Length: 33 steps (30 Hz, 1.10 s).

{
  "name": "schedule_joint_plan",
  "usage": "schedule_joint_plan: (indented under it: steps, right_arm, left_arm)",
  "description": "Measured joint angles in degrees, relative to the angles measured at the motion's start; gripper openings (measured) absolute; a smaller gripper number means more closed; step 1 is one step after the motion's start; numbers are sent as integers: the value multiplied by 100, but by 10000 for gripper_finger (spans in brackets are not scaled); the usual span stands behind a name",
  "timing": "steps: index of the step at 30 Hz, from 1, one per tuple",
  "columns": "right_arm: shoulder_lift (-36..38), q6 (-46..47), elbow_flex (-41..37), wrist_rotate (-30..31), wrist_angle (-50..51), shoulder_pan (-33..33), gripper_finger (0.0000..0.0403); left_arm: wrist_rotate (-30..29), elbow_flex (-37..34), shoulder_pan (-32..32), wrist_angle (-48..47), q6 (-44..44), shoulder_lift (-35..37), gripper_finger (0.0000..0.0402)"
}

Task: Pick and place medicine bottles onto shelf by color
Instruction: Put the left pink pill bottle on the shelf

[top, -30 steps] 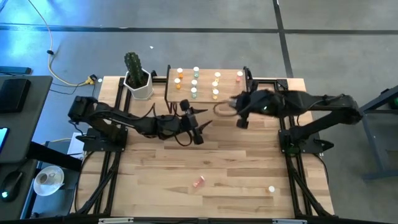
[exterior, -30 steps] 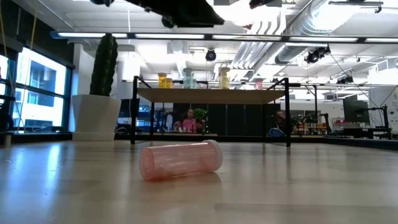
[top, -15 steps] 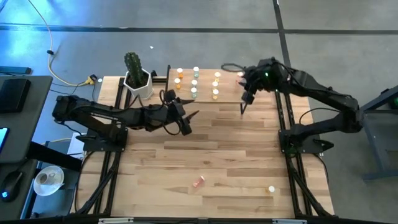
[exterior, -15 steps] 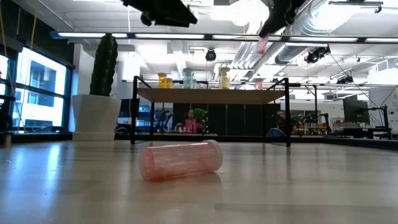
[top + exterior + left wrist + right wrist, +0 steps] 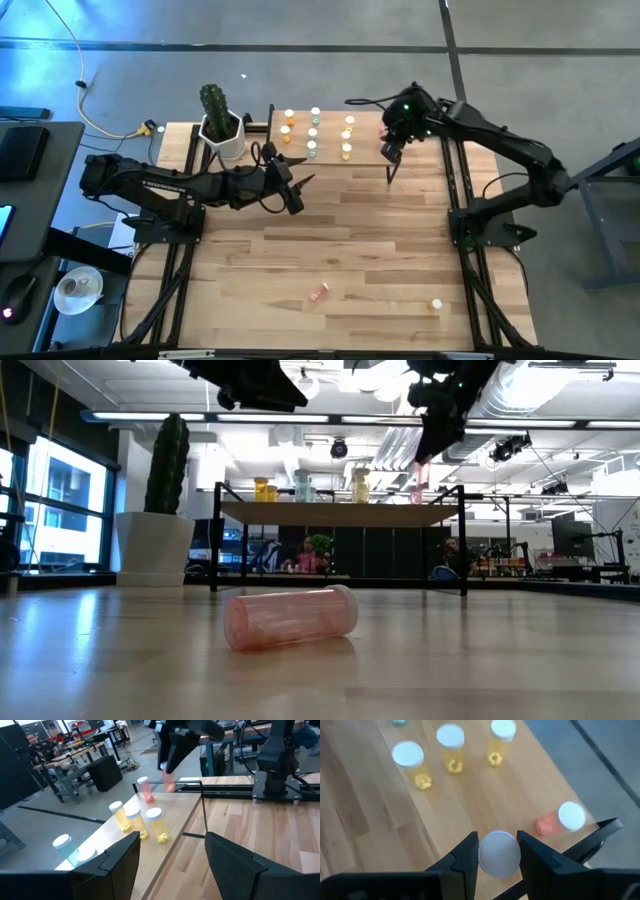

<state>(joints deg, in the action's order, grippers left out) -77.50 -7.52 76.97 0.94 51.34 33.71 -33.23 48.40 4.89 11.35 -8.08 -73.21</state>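
Sorting red-pink bottles to the shelf's far end

A red-pink bottle (image 5: 499, 854) is gripped by its white cap between the fingers of the right hand (image 5: 390, 150), which is held above the right end of the shelf (image 5: 372, 150). It is judged to be carried there because the one red-pink bottle already standing on the shelf (image 5: 559, 820) is at that end, so like colours are kept together. The held bottle is seen hanging upright below the hand in the low view, above the shelf top and not yet set down.

On the shelf, the bottles are ranked in columns by colour: orange bottles (image 5: 287, 123) at the left, pale green bottles (image 5: 313, 132) next, yellow bottles (image 5: 347, 136) beside them. Each is a small translucent cylinder under a white cap.

The left hand (image 5: 297, 190) is held with its fingers apart and empty, over the desk (image 5: 380, 260) just in front of the shelf's left part, apparently waiting.

One more red-pink bottle (image 5: 319, 292) is left lying on its side near the front of the desk, its cap still on, and a loose white cap (image 5: 436, 302) is seen farther right. A potted cactus (image 5: 218, 120) is stood beside the shelf's left end.
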Motion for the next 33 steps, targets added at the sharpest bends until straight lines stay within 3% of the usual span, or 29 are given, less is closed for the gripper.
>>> schedule_joint_plan:
  steps: [6,12,33]
  right_arm:
    - [-137,-11,-24,-12,-86,47,104]
    - [-72,-5,-553,14,-477,40,104]
    - [-221,106,-376,-187,-363,252,104]
  left_arm:
    - [0,0,0,-7,-1,0,211]
    - [-2,0,0,-46,-2,0,211]
    - [-44,0,0,-46,39,0,211]
